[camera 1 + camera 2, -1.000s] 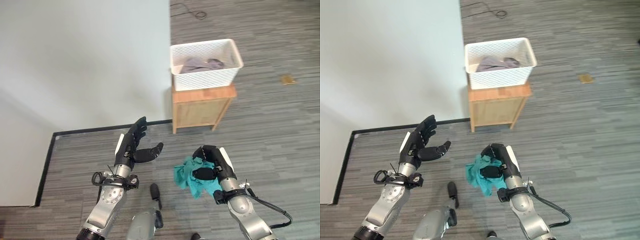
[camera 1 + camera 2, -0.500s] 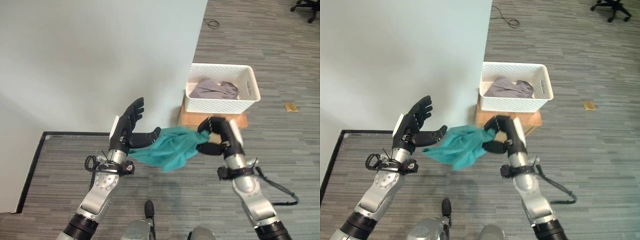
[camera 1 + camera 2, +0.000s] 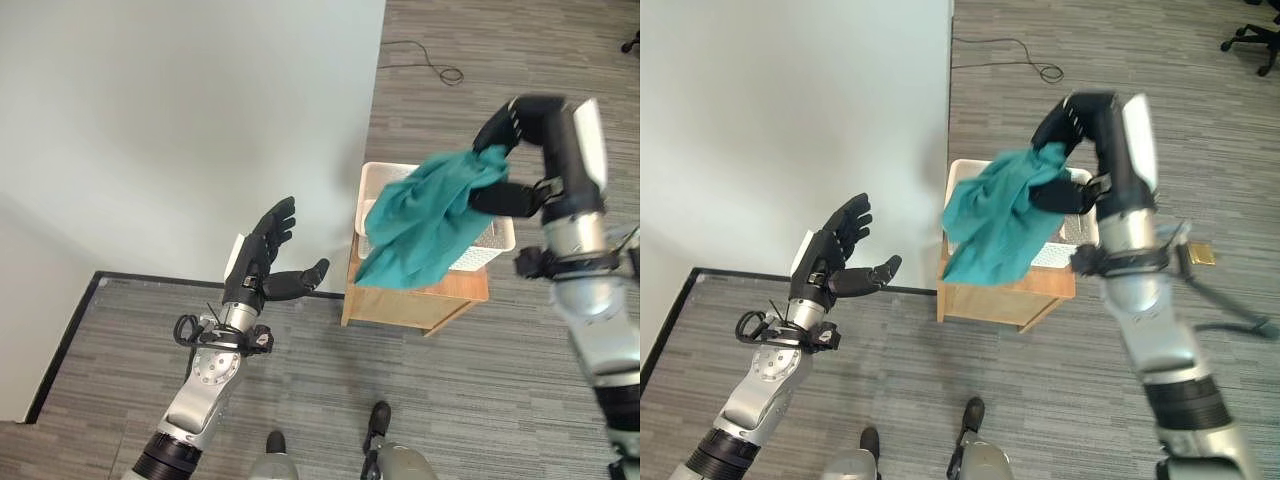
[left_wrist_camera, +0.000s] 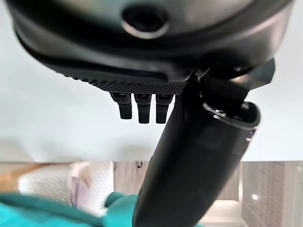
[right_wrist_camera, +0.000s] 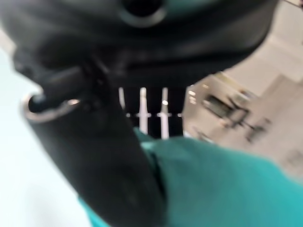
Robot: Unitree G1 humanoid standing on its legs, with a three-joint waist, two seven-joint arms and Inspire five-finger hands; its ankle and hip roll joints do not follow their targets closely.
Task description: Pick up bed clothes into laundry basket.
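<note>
Two hands are up in the air, and just one of them holds anything. The right hand (image 3: 525,160) is raised high, its fingers and thumb curled round a bunched corner of a teal cloth (image 3: 425,220). That cloth hangs down from the grip in loose folds, spreading below and to the left of the hand. It dangles in front of a white basket (image 3: 498,235), hiding most of it, so whether the lower folds touch the rim cannot be told. The basket sits on a small wooden stand (image 3: 415,300), which lies beneath the right hand and the hanging cloth. In the right wrist view the thumb (image 5: 102,156) lies across the teal fabric, pressed against it.

Off to the left and lower, the left hand (image 3: 262,262) is held up with its palm turned toward the cloth. Its fingers are spread and nearly straight, the thumb stuck out to the side, and it holds nothing. The cloth is well apart from this hand. Behind the left hand rises a pale wall (image 3: 180,120), and striped grey carpet (image 3: 480,400) covers the floor below both hands.
</note>
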